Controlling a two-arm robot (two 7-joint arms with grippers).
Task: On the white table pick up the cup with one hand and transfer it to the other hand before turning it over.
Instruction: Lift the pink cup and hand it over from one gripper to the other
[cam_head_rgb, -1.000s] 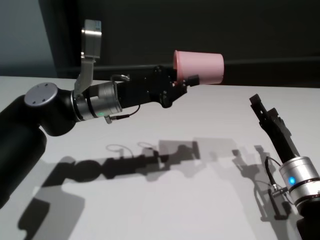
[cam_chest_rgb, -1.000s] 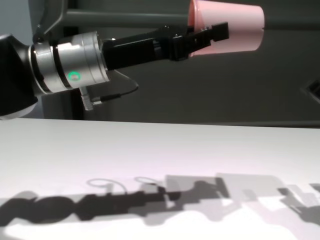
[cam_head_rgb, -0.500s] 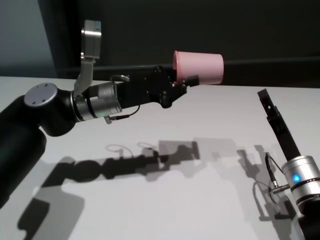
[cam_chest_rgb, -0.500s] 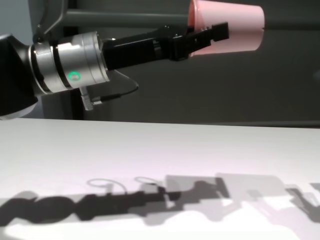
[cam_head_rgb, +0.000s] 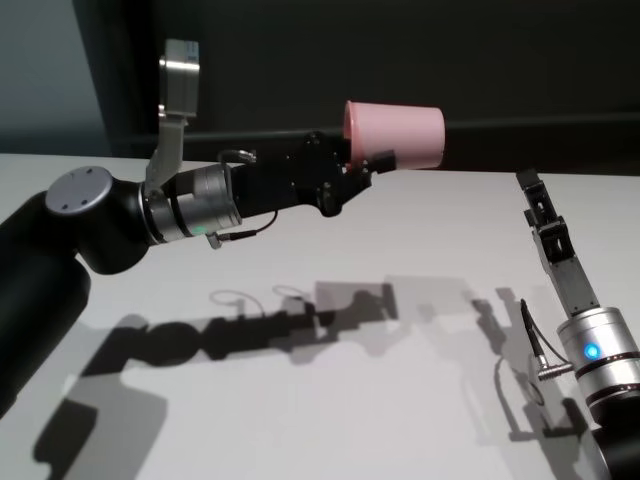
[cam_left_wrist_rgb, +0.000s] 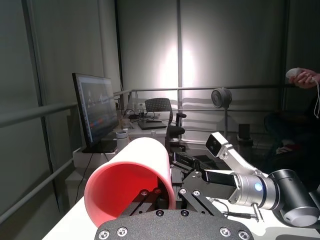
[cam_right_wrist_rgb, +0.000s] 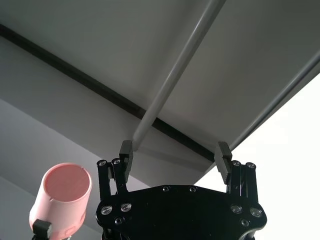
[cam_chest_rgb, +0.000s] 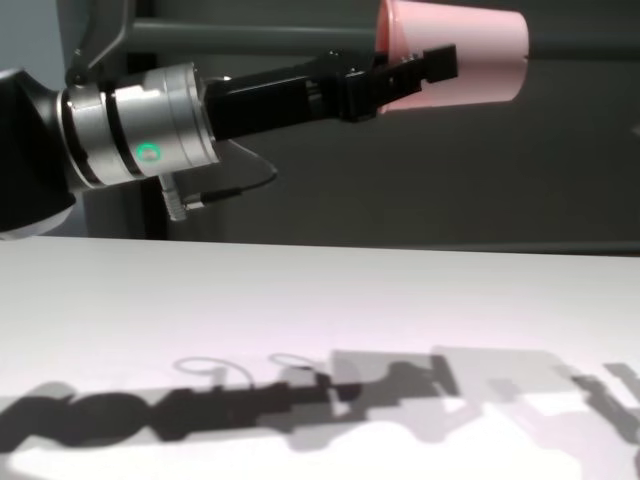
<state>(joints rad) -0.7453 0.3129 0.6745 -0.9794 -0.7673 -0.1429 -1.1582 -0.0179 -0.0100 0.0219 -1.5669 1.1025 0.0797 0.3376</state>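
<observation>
My left gripper (cam_head_rgb: 372, 166) is shut on the rim of the pink cup (cam_head_rgb: 398, 134) and holds it on its side, high above the white table (cam_head_rgb: 300, 400). The chest view shows the same grip (cam_chest_rgb: 418, 70) on the cup (cam_chest_rgb: 470, 55), with the table (cam_chest_rgb: 300, 300) far below. In the left wrist view the cup's open mouth (cam_left_wrist_rgb: 125, 187) faces the camera. My right gripper (cam_head_rgb: 535, 198) is open and empty. It points up at the table's right side, lower than the cup and apart from it. The right wrist view shows its jaws spread wide (cam_right_wrist_rgb: 174, 150), with the cup's base (cam_right_wrist_rgb: 62, 197) off to one side.
A dark wall with a horizontal rail (cam_head_rgb: 540, 125) runs behind the table's far edge. Arm shadows lie across the tabletop (cam_head_rgb: 300, 320). Beyond the cup, the left wrist view shows a monitor (cam_left_wrist_rgb: 95, 117), an office chair (cam_left_wrist_rgb: 162, 112) and my right arm (cam_left_wrist_rgb: 255, 187).
My right gripper has turned about its wrist. The left arm and the cup have not moved.
</observation>
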